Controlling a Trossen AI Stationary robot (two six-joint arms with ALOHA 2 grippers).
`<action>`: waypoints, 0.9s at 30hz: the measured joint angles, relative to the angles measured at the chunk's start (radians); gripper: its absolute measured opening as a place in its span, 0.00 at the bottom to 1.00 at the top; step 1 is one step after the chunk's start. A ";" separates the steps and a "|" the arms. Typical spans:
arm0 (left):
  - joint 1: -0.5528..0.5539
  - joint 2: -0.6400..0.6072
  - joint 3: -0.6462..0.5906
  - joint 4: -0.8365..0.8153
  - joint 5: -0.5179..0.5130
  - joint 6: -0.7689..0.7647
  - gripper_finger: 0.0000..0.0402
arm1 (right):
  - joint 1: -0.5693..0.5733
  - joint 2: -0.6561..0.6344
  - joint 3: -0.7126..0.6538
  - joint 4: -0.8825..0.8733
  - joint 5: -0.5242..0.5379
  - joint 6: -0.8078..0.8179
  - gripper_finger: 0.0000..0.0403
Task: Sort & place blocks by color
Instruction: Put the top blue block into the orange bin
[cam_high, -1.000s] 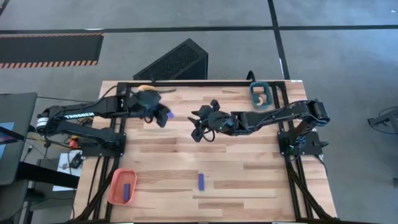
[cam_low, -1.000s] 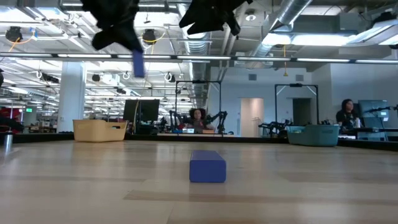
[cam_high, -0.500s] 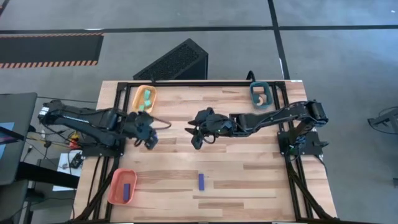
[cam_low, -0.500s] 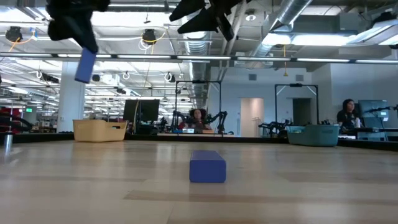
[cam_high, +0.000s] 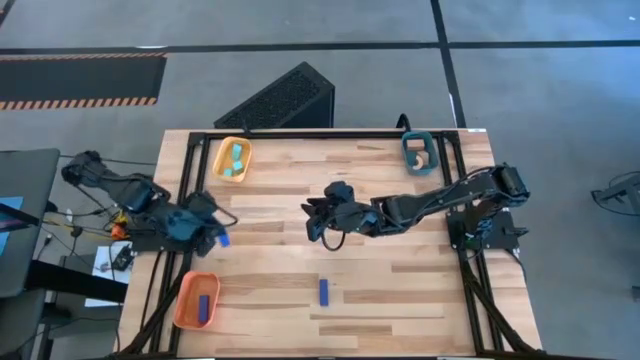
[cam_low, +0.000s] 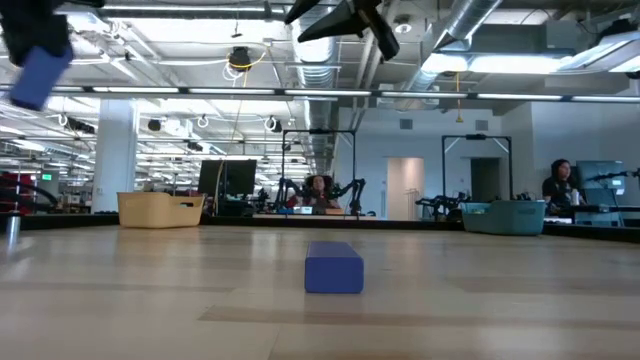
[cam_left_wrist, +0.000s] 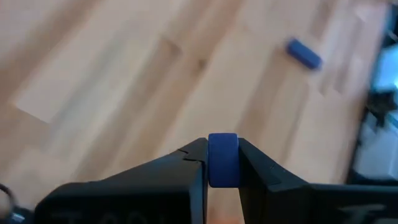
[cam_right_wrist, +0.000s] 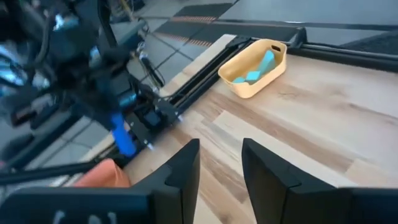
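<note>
Pale wooden table (cam_high: 400, 280) spreads below me; at the high view's left edge my left gripper (cam_left_wrist: 222, 163) is clenched across a dark blue block (cam_left_wrist: 222, 158), rigid, light, smooth-sided, best pinched across its flat faces. My right gripper (cam_right_wrist: 219, 163) hovers mid-frame, jaws parted, empty

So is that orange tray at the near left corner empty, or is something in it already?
Not empty. The orange tray already holds one dark blue block. The left gripper holds another blue block above the table, short of the tray.
</note>
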 joint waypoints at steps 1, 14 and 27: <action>-0.029 -0.015 -0.014 0.005 0.017 -0.020 0.06 | 0.012 0.000 0.000 0.000 0.020 0.023 0.33; -0.313 0.038 -0.107 0.037 0.150 -0.094 0.07 | 0.165 0.223 0.054 -0.023 0.117 0.420 0.24; -0.578 0.089 -0.111 0.067 0.156 -0.256 0.07 | 0.195 0.436 0.299 -0.147 -0.035 0.516 0.24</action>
